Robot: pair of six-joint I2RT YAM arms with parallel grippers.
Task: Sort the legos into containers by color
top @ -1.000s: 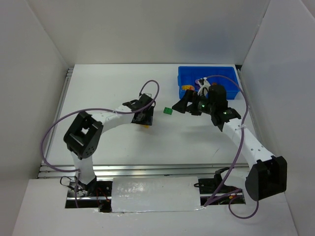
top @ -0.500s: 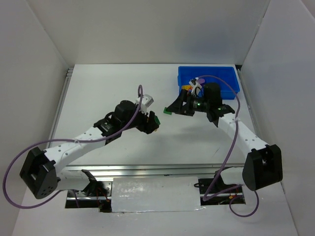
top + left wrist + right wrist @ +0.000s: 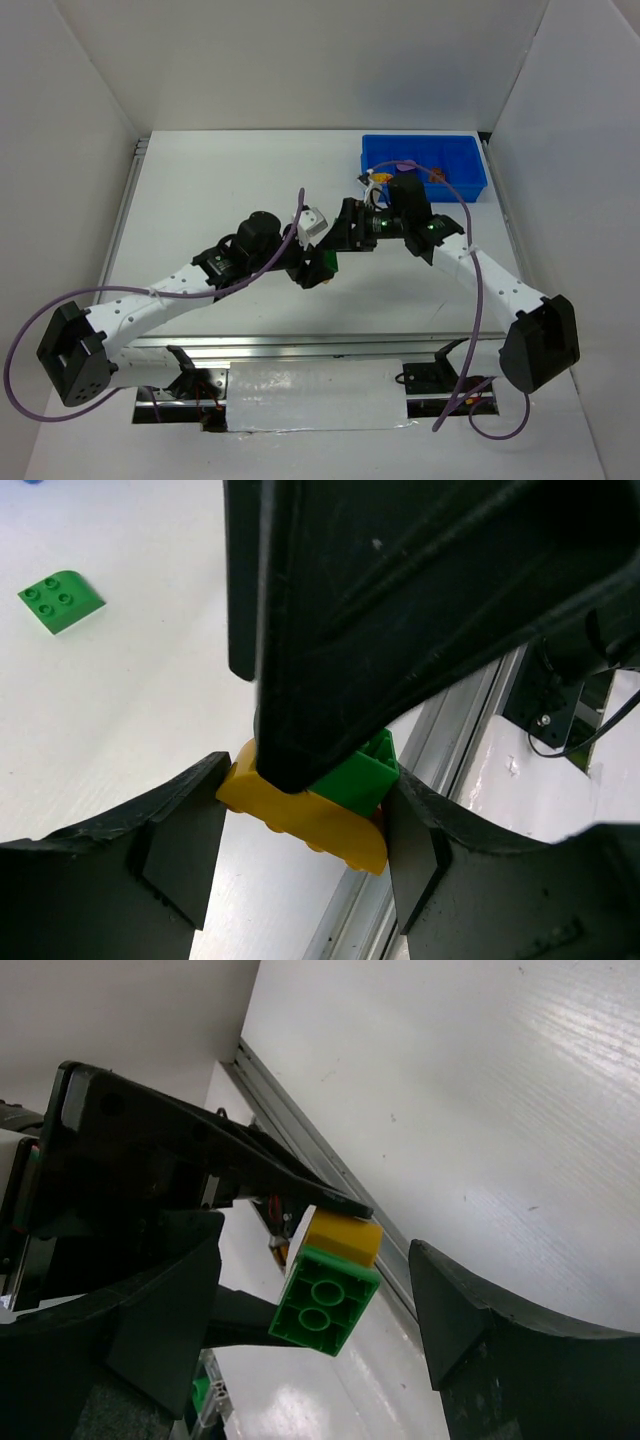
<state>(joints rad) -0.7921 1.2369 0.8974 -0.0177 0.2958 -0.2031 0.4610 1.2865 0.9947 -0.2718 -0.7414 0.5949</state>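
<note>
Mid-table, over the white tabletop (image 3: 220, 190): left gripper (image 3: 303, 798) clamped on a yellow plastic brick (image 3: 330, 835) with a green plastic brick (image 3: 358, 775) stuck to it.
Just beyond, right gripper (image 3: 318, 1265) has its jaws spread wide either side of the green brick, with gaps on both sides. Further out, a flat green plastic plate (image 3: 60, 600) lies loose on the tabletop. The bright blue plastic divided tray (image 3: 470, 152) sits at the far right, well apart.

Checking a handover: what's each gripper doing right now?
Left gripper: shut on the yellow-and-green lego stack.
Right gripper: open, jaws either side of that stack.
</note>
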